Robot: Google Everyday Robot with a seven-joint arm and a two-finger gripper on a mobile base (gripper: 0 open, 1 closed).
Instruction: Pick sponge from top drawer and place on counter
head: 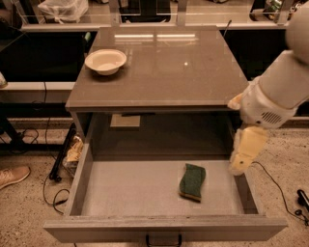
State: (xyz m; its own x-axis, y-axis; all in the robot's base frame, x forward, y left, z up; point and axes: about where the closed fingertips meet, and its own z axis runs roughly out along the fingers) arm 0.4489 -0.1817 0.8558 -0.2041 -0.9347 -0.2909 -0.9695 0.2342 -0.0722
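The sponge (192, 181), dark green on top with a yellow edge, lies flat on the pale floor of the open top drawer (130, 188), right of centre and near the front. My gripper (241, 163) hangs cream-coloured from the white arm at the drawer's right side wall. It points down, a little right of and above the sponge, and does not touch it. The glossy counter (164, 67) above the drawer reflects the lights. The drawer's dark handle (163, 240) shows at the front edge.
A cream bowl (105, 61) stands on the counter's far left corner. A paper tag (125, 120) sits in the cabinet behind the drawer. Cables (57, 166) and a shoe (12, 176) lie on the floor at left. A shelf with a plastic bag (60, 8) runs behind.
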